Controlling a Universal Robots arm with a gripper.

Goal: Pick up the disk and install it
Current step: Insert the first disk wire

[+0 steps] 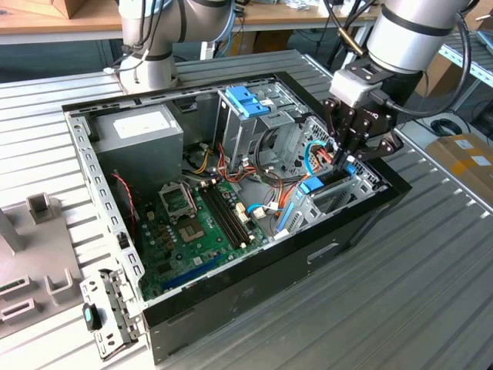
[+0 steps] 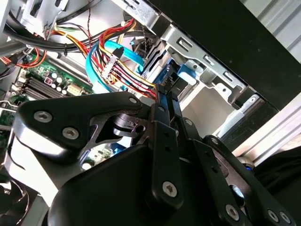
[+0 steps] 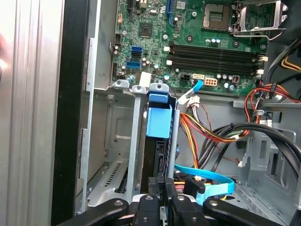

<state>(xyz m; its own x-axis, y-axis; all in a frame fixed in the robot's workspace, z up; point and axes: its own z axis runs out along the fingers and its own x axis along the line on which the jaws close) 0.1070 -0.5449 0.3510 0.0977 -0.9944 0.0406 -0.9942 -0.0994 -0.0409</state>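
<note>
Gripper (image 1: 344,159) fingers pinched together on the disk (image 3: 157,141), which stands on edge in its bay inside the computer case (image 1: 254,277), directly under the fingertips.

Light: the scene is lit evenly and brightly from above.
Glare: the ribbed table (image 1: 431,254) is washed pale.
Blur: the gripper (image 2: 164,141) is rendered soft up close.
</note>
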